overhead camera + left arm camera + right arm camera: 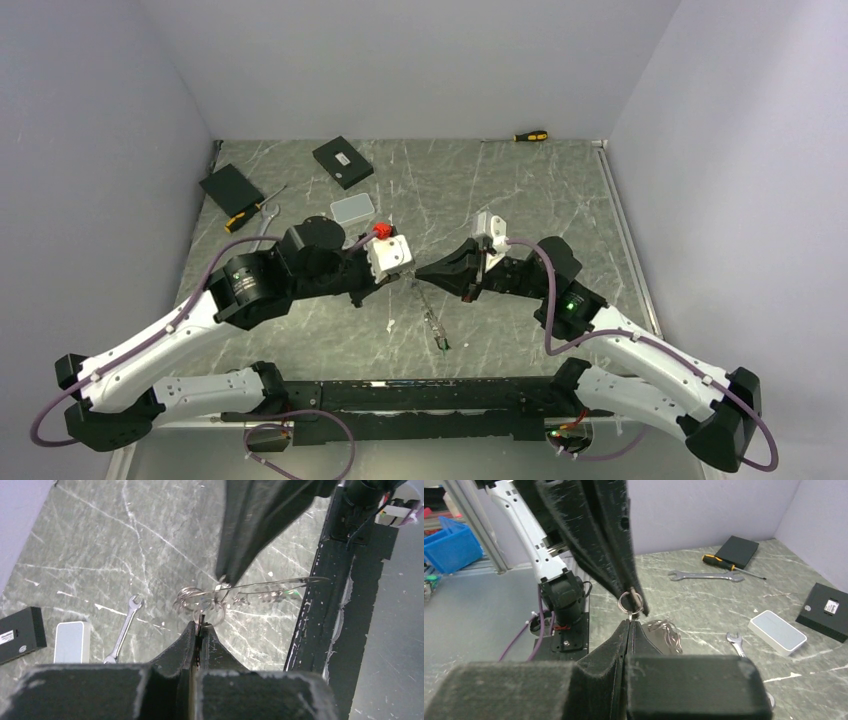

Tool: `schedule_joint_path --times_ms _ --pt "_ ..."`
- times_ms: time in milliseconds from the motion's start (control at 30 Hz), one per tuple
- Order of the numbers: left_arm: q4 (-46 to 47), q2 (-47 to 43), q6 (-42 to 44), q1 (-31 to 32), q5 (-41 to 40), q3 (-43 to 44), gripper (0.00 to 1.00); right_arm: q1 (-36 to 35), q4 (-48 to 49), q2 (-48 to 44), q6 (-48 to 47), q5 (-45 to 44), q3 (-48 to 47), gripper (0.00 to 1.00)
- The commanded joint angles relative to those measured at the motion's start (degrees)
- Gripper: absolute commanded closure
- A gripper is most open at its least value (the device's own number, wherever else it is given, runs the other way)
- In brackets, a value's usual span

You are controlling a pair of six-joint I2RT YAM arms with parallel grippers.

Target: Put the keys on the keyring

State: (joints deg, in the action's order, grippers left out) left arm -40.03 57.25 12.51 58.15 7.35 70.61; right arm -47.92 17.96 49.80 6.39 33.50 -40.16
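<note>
My left gripper (403,273) and right gripper (421,276) meet tip to tip above the middle of the table, both shut. The keyring (280,584) is a thin wire loop fringed with small silver keys (260,598). It hangs from the meeting point in the air, clear of the table (440,335). In the left wrist view my left gripper (200,625) pinches a thin metal piece under a small silver ring (214,614). The right gripper's dark fingertips (235,565) clamp the wire just above it. In the right wrist view my right gripper (630,622) pinches metal just below that small ring (630,603); a key bunch (667,632) dangles behind.
At the back left lie a silver wrench (264,224), a yellow-handled screwdriver (243,216), two black boxes (232,188) (343,162) and a pale case (352,208). Another screwdriver (530,135) lies against the back wall. The black base rail (420,395) runs along the near edge.
</note>
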Motion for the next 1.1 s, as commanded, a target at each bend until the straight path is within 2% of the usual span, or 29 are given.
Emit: schedule_joint_path --times_ms 0,533,567,667,733,867,1067 --pt "-2.11 -1.54 1.33 -0.58 -5.21 3.03 1.00 -0.15 3.01 -1.85 -0.51 3.67 -3.00 1.00" --pt "-1.45 -2.09 2.95 -0.58 -3.52 2.93 1.00 -0.17 1.93 0.85 0.47 4.83 -4.49 1.00" --pt "-1.52 -1.92 3.26 -0.58 -3.69 3.34 1.00 -0.28 1.53 0.95 0.39 4.22 -4.55 0.98" --pt "-1.91 -1.14 4.71 -0.58 -4.61 4.82 1.00 -0.24 -0.66 1.04 -0.24 2.70 -4.84 0.70" --pt "-2.54 -0.25 5.86 -0.54 -5.13 6.22 1.00 -0.26 -1.64 0.62 -0.68 1.85 -4.70 0.60" --pt "-4.33 1.23 7.69 -0.58 -3.93 9.44 1.00 -0.29 -3.51 -0.58 -1.22 0.56 -4.02 0.52" --pt "-4.56 1.98 11.17 -0.58 -6.98 10.55 1.00 -0.24 -5.23 -2.49 -1.46 -1.40 -2.66 0.50"
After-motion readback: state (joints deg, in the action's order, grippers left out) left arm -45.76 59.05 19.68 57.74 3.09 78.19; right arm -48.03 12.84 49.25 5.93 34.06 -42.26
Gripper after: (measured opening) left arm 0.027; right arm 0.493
